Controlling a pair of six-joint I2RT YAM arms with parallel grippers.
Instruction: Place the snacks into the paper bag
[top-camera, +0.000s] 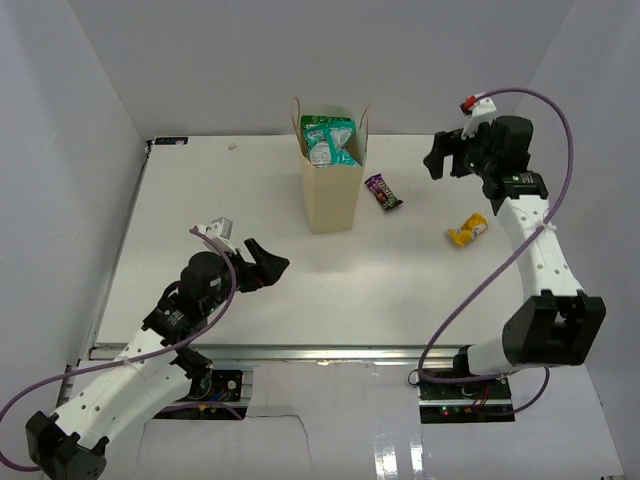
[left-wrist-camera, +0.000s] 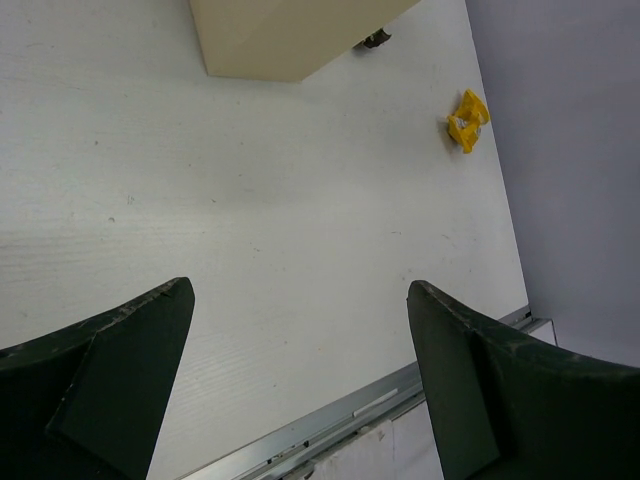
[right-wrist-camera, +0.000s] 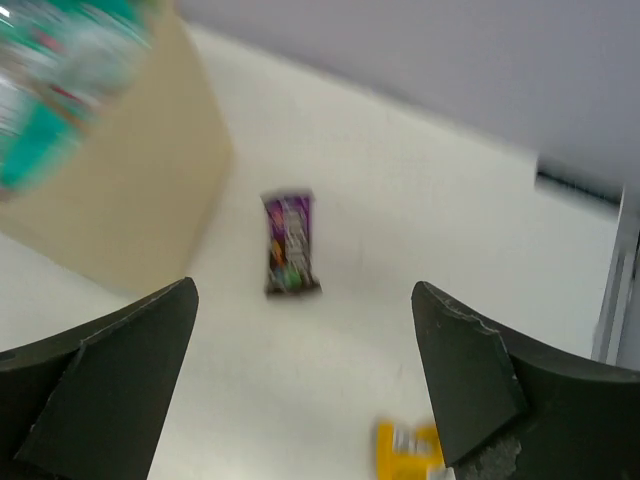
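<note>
The tan paper bag (top-camera: 331, 195) stands upright at the table's back middle, and a green-white snack packet (top-camera: 330, 140) sticks out of its top. Just right of the bag lies a small purple candy bar (top-camera: 383, 191) (right-wrist-camera: 290, 244), and farther right a small yellow packet (top-camera: 467, 231) (left-wrist-camera: 467, 120) (right-wrist-camera: 410, 452). My right gripper (top-camera: 445, 155) (right-wrist-camera: 305, 300) hangs open in the air to the right of the bag, past the candy bar, holding nothing. My left gripper (top-camera: 262, 263) (left-wrist-camera: 300, 300) rests open well above the table's front left, empty.
White walls close in the table on the left, back and right. The table's front metal edge (left-wrist-camera: 330, 415) runs below my left gripper. The bag's lower corner (left-wrist-camera: 290, 35) shows at the top of the left wrist view.
</note>
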